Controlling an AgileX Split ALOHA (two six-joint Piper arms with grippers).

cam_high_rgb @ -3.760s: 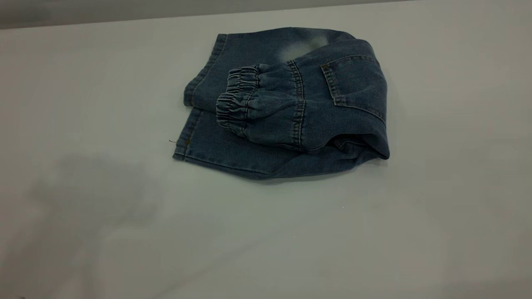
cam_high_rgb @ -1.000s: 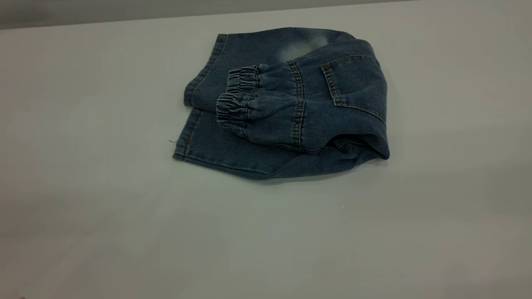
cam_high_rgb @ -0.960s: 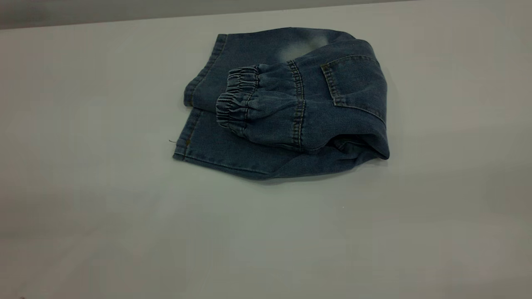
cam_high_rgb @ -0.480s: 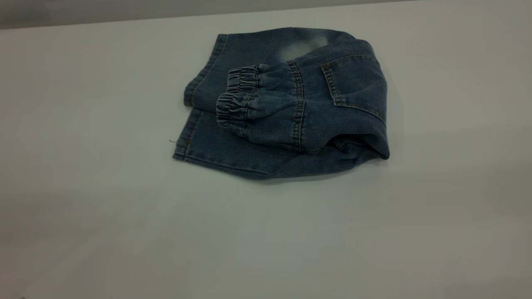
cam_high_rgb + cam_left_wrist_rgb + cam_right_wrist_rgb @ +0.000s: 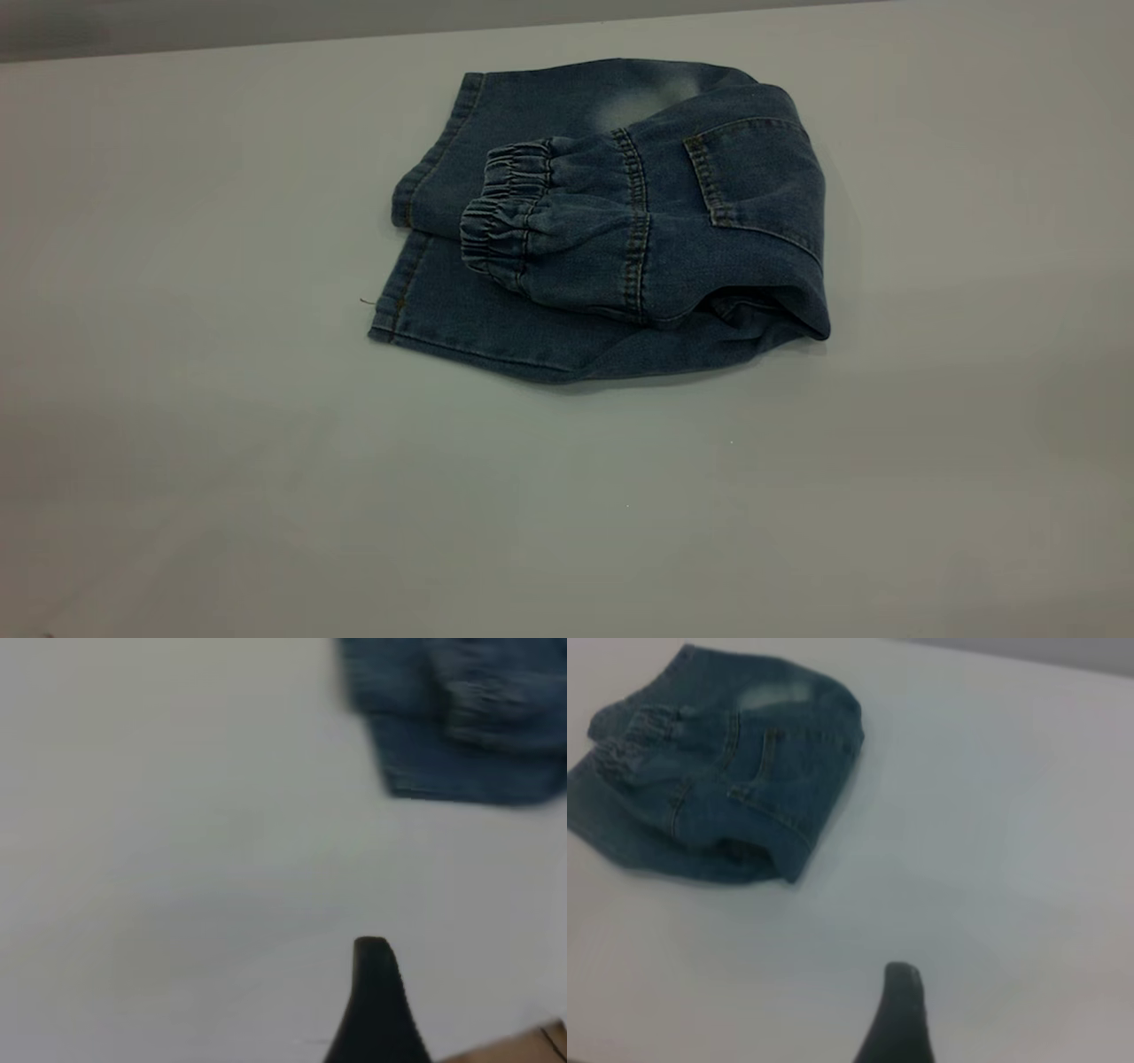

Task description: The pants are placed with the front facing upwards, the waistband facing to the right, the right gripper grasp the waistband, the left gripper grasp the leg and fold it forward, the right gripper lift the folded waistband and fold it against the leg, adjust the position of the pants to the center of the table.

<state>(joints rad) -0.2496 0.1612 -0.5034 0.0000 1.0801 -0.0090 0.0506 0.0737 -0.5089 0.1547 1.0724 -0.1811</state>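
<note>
Folded blue denim pants w/ tan stitching are lying on the broad matte pale-grey table, toward its far side; the puckered elastic waistband is resting over the leg. Black left gripper & black right gripper are hanging above bare table, well apart from the cloth; one finger each showing, so spread or pressed together: cannot tell. Folding appears done; centring probably remains, calling for a nudge toward the near side.
</note>
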